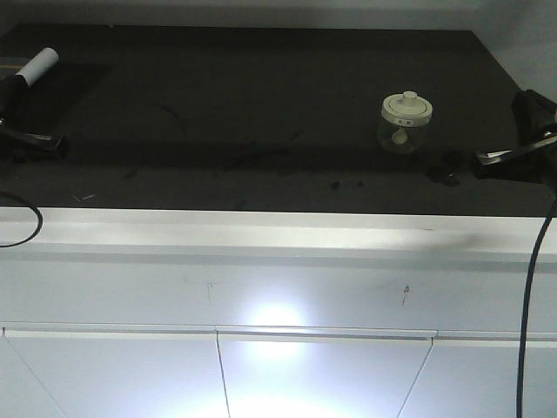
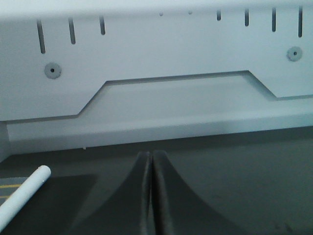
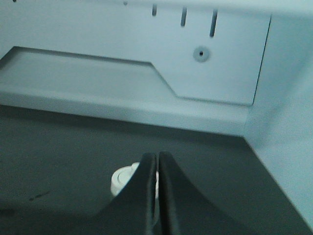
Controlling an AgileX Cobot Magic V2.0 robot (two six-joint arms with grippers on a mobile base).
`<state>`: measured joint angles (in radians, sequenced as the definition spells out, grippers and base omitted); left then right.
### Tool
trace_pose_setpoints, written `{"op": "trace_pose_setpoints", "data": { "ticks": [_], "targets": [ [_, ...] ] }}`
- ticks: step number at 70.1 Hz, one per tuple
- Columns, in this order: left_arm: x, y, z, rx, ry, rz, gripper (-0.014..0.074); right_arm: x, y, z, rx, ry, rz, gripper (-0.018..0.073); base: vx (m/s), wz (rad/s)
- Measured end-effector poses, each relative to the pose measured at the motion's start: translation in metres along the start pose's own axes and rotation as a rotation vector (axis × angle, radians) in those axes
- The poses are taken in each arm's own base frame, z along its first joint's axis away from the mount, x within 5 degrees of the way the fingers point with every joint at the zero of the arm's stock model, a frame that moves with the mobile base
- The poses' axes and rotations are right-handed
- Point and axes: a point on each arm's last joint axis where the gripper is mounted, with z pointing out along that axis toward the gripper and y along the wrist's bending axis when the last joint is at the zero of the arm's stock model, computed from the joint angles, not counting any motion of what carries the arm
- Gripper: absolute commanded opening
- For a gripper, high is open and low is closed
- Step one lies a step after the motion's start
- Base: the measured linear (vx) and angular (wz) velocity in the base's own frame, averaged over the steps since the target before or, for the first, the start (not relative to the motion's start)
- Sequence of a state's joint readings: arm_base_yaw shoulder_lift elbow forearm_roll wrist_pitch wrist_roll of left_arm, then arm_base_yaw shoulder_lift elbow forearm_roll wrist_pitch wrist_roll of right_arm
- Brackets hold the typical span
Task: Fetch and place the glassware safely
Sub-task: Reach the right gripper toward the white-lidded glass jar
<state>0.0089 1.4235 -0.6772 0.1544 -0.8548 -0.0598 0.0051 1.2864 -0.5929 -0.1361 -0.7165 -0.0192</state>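
Observation:
The glassware, a small squat clear jar [image 1: 406,123] with a cream-white knobbed lid, stands upright on the dark countertop [image 1: 261,113] toward the right. My right gripper [image 1: 481,162] hovers to the right of the jar and nearer the front, apart from it. In the right wrist view its fingers [image 3: 157,156] are pressed together with nothing between them, and the jar's lid [image 3: 122,180] peeks out behind them on the left. My left gripper [image 1: 57,144] is at the far left edge, shut and empty [image 2: 150,154].
A white tube [image 1: 40,64] lies at the back left of the counter, also in the left wrist view [image 2: 24,199]. A white slotted back panel [image 2: 156,58] and a side wall [image 3: 283,127] bound the counter. White cabinet fronts [image 1: 278,296] lie below. A black cable [image 1: 527,296] hangs at right.

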Motion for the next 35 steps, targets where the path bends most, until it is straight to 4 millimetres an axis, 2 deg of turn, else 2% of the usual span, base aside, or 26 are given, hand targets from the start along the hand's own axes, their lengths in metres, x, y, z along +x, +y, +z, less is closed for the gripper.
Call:
{"op": "trace_pose_setpoints", "data": {
  "ticks": [9,24,35],
  "targets": [
    [0.012,-0.001,-0.008,0.002,0.045,-0.005,-0.0007,0.005,0.0,0.0,0.0,0.05,0.032,-0.0001,0.0,0.0],
    [0.041,-0.006,-0.033,0.008,0.143,-0.021,-0.0007,0.016,0.0,-0.002,0.0,0.174,0.035,-0.0001,0.0,0.0],
    [0.048,-0.007,-0.042,0.012,0.153,-0.026,-0.0007,0.027,0.002,0.002,-0.01,0.219,0.032,-0.0001,0.0,0.0]
  ]
}}
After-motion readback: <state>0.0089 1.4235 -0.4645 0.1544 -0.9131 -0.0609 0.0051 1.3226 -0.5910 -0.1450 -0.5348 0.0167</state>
